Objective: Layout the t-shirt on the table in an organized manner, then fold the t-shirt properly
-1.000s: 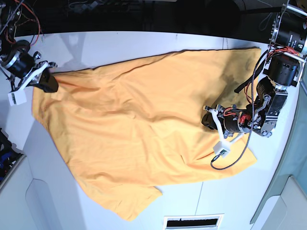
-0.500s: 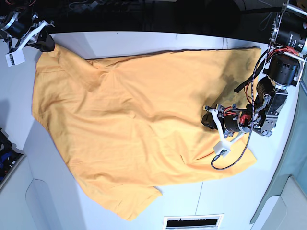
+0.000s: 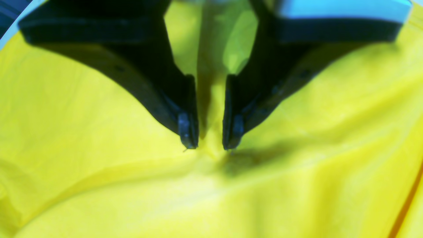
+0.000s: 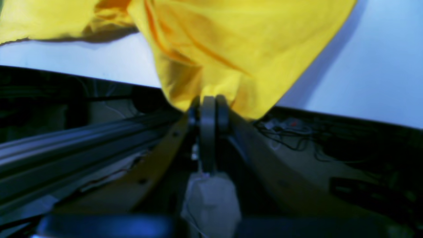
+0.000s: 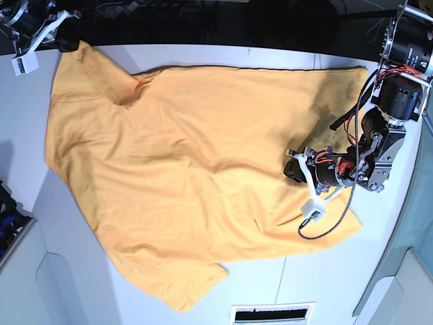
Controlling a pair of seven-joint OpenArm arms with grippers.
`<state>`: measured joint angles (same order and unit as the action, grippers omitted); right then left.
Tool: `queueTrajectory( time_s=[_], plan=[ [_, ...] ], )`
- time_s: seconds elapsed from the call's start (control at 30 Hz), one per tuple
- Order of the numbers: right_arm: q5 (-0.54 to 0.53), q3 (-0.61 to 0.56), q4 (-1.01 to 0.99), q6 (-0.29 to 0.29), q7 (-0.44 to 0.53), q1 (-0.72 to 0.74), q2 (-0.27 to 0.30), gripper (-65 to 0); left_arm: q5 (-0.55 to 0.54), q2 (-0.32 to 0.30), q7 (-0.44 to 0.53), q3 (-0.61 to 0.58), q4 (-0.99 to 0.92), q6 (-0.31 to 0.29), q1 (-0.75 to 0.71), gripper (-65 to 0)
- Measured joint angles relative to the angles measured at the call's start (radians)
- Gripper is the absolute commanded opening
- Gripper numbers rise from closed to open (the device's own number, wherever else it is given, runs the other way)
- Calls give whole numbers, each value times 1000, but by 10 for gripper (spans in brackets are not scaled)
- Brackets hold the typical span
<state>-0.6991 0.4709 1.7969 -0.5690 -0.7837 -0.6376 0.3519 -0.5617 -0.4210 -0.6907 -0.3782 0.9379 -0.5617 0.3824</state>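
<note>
One white table (image 5: 203, 57) carries the whole scene, and no brand, label or readable writing shows on anything in the three views. Most of its top is covered by the orange shirt (image 5: 189, 176), which lies spread and wrinkled, its long axis running from the base view's upper left to its lower right, with a sleeve-like flap reaching toward the near edge at lower left.

Compared with a second ago, the shirt's upper-left corner has been drawn up and outward to the table's far-left corner, so the cloth there is now stretched wider and flatter; the rest of the shirt lies as it did.

At the right of the base view the left gripper (image 5: 292, 168) is pressed down on the shirt's right part, in the same place as before. In its wrist view the left gripper (image 3: 210, 145) has its dark fingers (image 3: 188, 127) part open, pressing on the cloth without pinching it.

At the far-left corner the right gripper (image 5: 66, 44) holds the shirt's corner. In its wrist view the right gripper (image 4: 208, 104) is clenched on a bunch of fabric, with cloth hanging from it above the table.
</note>
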Motion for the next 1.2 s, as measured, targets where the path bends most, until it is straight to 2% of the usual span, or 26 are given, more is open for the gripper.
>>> queueTrajectory(
  time_s=[0.07, 0.2, 0.3, 0.43, 0.57, 0.7, 0.83, 1.07, 1.2],
  plan=[
    [0, 0, 0, 0, -30, 0, 0, -460, 0, 0, 0, 0, 0, 0, 0, -477],
    [-3, 0, 0, 0, -130, 0, 0, -461, -1, 0, 0, 0, 0, 0, 0, -477],
    [-44, 0, 0, 0, -145, -2, 0, -461, -1, 0, 0, 0, 0, 0, 0, -477],
    [-82, 0, 0, 0, -79, 6, 0, -461, -16, -2, 0, 0, 0, 0, 0, -477],
    [-71, 0, 4, 0, -74, 81, -2, -461, -90, -30, -5, 2, 0, -25, -6, -477],
    [-41, 0, 6, -1, -57, 188, -3, -461, -104, -60, -21, 31, 5, -30, -8, -477],
    [12, 1, 5, 10, -29, 278, -3, -461, -162, -92, -44, 84, 5, -73, -8, -478],
    [60, 1, -65, 13, 0, 412, -3, -461, -181, -95, -65, 116, 5, -76, -8, -478],
    [115, 2, -197, 11, 44, 496, -3, -461, -181, -99, -65, 116, 5, -79, -13, -477]
  ],
)
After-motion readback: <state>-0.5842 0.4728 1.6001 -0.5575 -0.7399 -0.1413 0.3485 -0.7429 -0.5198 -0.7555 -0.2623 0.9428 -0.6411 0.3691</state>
